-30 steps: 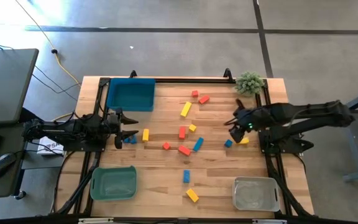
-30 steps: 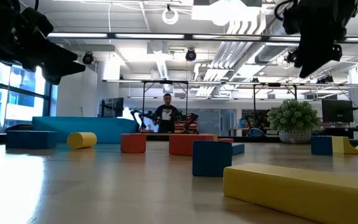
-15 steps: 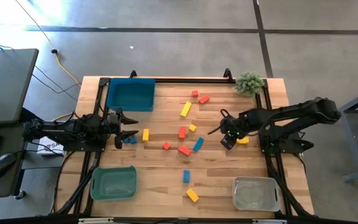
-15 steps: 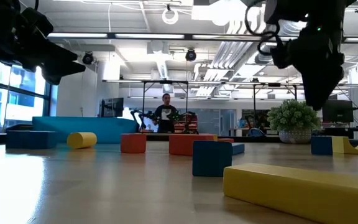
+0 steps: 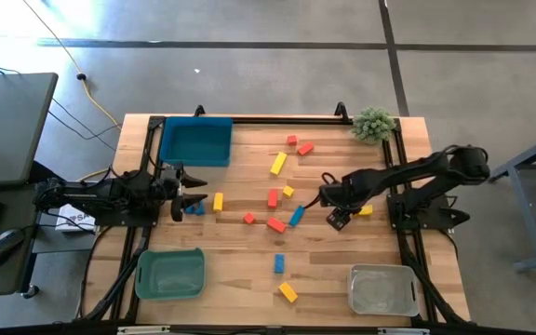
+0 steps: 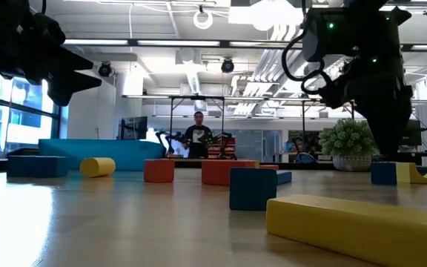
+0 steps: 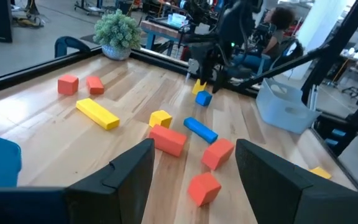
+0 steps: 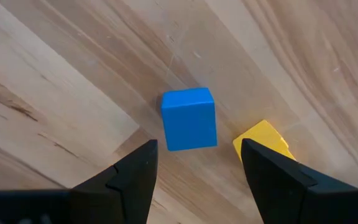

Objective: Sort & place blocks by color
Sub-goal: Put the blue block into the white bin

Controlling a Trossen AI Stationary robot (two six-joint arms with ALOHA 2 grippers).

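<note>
Red-orange, yellow and blue blocks lie scattered on the wooden table's middle in the high view, among them a yellow bar [image 5: 278, 164], a blue bar [image 5: 296, 216] and a red block [image 5: 275, 224]. My right gripper [image 5: 336, 220] points down, open, over a small blue cube [image 8: 189, 118]. Its fingers stand on either side, above the cube and apart from it. A yellow block [image 8: 263, 142] lies right beside the cube. My left gripper [image 5: 194, 194] waits open near the table's left edge, above blue blocks [image 5: 194, 209].
A teal tray [image 5: 195, 141] sits at the far left, a green tray [image 5: 169, 274] at the near left and a grey tray [image 5: 382, 289] at the near right. A small potted plant [image 5: 373, 123] stands at the far right corner. A person stands far behind the table [image 6: 199, 137].
My right gripper has moved toward the table's left and near edges and come down, from beside the blue cube to directly over it. The blocks have stayed where they were.
</note>
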